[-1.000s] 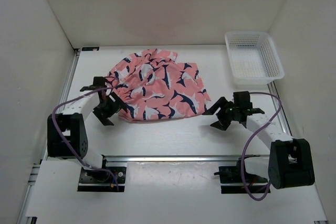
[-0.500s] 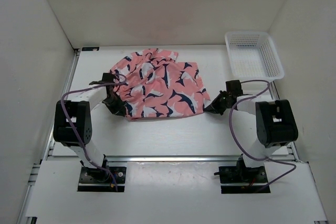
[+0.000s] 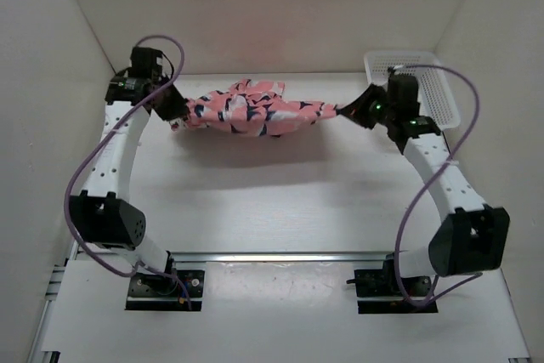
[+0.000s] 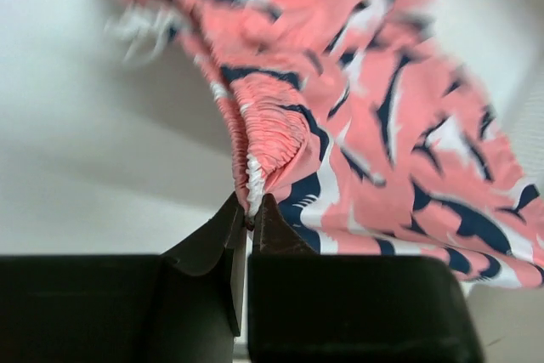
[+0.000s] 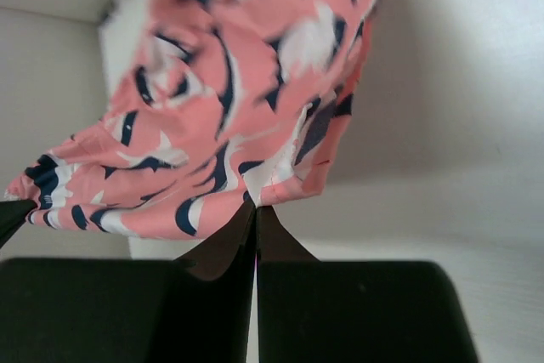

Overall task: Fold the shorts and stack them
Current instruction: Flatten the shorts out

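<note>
The coral-pink shorts [image 3: 251, 110] with white and navy blotches hang stretched in the air between both arms, above the far part of the table. My left gripper [image 3: 174, 116] is shut on their left end; the left wrist view shows the gathered elastic waistband [image 4: 263, 138] pinched between the closed tips of that gripper [image 4: 251, 210]. My right gripper [image 3: 347, 111] is shut on the right end, and in the right wrist view a hem corner [image 5: 285, 172] sits in the closed tips of that gripper [image 5: 256, 207]. The cloth [image 5: 212, 82] sags between the two grips.
A white mesh basket [image 3: 429, 82] stands at the back right, just behind the right arm's wrist. White walls close in the table on the left, back and right. The shorts cast a shadow on the white tabletop [image 3: 272, 201].
Both grippers closed on the ends of the shorts lying on the table, then rose and moved toward the back, lifting the shorts off the surface and stretching them between the arms.
</note>
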`<state>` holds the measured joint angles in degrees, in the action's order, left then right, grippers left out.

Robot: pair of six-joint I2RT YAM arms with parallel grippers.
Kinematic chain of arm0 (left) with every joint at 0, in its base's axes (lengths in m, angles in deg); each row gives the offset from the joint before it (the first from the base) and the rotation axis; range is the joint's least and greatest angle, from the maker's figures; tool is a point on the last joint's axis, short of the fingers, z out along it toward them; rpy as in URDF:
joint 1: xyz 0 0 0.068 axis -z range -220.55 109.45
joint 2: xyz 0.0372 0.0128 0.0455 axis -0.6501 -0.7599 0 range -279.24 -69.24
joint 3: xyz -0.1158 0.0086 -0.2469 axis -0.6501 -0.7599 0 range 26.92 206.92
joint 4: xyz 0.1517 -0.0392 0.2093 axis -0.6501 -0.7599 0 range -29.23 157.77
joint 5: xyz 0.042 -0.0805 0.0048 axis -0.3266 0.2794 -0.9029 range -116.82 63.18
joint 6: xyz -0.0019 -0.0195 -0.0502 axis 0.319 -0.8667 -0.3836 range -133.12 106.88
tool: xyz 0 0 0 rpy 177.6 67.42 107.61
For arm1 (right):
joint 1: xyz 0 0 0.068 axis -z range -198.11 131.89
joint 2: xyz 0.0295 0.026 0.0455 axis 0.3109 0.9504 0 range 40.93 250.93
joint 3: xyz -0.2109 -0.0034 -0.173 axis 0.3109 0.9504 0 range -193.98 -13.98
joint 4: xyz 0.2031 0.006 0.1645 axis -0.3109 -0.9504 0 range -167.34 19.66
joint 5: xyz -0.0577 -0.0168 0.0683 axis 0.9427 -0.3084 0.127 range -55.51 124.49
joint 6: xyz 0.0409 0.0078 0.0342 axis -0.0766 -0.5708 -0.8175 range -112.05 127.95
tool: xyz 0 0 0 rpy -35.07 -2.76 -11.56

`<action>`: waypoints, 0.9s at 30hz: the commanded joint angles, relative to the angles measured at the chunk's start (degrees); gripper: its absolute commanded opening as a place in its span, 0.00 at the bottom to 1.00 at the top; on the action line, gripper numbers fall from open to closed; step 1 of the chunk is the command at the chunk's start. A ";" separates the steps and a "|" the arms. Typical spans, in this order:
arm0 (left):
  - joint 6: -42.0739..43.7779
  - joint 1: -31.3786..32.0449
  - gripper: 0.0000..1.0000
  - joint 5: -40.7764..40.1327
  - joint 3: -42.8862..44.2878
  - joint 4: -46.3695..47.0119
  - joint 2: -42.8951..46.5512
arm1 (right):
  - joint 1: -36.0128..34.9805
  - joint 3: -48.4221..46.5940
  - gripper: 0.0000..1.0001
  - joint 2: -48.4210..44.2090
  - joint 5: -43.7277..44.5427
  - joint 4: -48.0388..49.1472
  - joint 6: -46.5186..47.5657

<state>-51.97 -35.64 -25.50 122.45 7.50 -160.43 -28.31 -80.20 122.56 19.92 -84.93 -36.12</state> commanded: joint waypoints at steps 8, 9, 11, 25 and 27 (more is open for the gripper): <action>1.76 0.01 0.10 -3.08 22.06 -12.77 17.45 | -1.05 -19.99 0.00 -19.39 2.61 -15.46 8.21; 1.76 0.01 0.10 -2.47 22.94 -12.77 19.72 | -1.75 -22.53 0.00 -20.62 3.14 -16.77 8.91; 1.76 0.01 0.10 -1.24 25.49 -13.29 21.67 | -2.37 -24.57 0.00 -24.38 4.98 -18.97 9.44; -0.34 0.01 0.10 15.19 41.76 -15.32 23.52 | -2.90 -43.73 0.00 -29.78 11.22 -26.10 8.30; -1.65 0.01 0.10 16.34 40.72 -12.78 23.00 | -2.90 -45.39 0.00 -26.97 13.33 -26.10 8.91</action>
<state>-52.21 -35.16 -10.18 163.30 -6.91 -135.80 -31.70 -123.41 91.46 25.63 -109.83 -29.08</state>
